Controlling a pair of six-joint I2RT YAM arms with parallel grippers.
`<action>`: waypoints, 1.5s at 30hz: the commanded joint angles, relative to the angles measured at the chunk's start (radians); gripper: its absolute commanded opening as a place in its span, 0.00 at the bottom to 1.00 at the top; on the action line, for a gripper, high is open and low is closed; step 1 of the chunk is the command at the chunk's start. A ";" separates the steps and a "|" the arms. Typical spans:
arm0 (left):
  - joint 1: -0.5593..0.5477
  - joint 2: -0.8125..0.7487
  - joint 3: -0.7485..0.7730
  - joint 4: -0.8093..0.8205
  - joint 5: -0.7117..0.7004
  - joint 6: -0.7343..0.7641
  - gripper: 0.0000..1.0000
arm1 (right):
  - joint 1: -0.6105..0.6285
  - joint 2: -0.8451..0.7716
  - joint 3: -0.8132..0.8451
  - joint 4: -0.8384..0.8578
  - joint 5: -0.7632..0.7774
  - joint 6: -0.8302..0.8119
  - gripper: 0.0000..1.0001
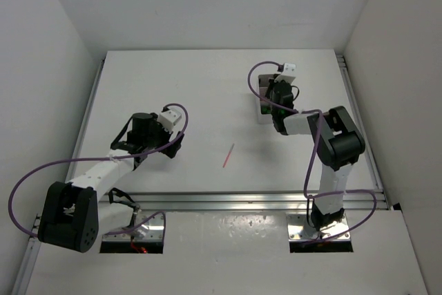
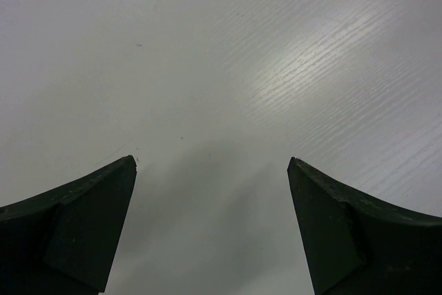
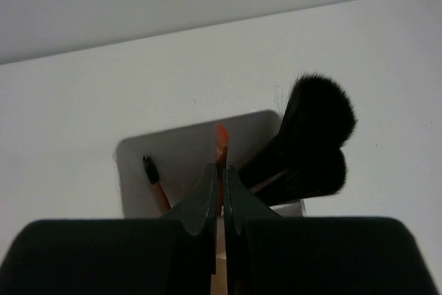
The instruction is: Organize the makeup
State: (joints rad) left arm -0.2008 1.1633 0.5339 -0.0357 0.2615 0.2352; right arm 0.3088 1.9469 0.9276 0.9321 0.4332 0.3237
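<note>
Only the overhead view shows a loose pink-red pencil [image 1: 228, 155] lying on the white table [image 1: 200, 94] at centre frame, between the arms. Only the right wrist view shows the right gripper [image 3: 221, 174] pinched shut on an orange-red pencil [image 3: 221, 135], just before a white box [image 3: 179, 150] holding a black brush [image 3: 314, 136] and a dark-tipped pencil [image 3: 150, 170]. The left gripper [image 2: 212, 164] gapes wide over bare table.

Top camera looks down on the table [image 1: 207, 101]; wrist cameras close, left facing it, right facing the box [image 3: 179, 150]
</note>
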 commanded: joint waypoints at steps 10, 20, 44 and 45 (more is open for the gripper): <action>0.012 -0.027 0.018 0.031 0.012 -0.002 0.98 | 0.000 -0.176 -0.026 -0.002 -0.039 -0.046 0.52; 0.012 -0.068 -0.032 0.059 0.021 -0.011 0.98 | 0.139 -0.344 0.273 -1.032 0.065 -0.015 0.82; -0.041 -0.197 -0.179 0.155 -0.031 -0.037 0.99 | 0.437 0.064 0.422 -1.604 -0.263 0.891 0.51; -0.042 -0.197 -0.180 0.155 -0.031 -0.037 0.99 | 0.438 0.067 0.418 -1.606 -0.254 0.899 0.49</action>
State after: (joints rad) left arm -0.2268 0.9874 0.3687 0.0677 0.2455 0.2008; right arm 0.7250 2.0075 1.3312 -0.6174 0.1616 1.1412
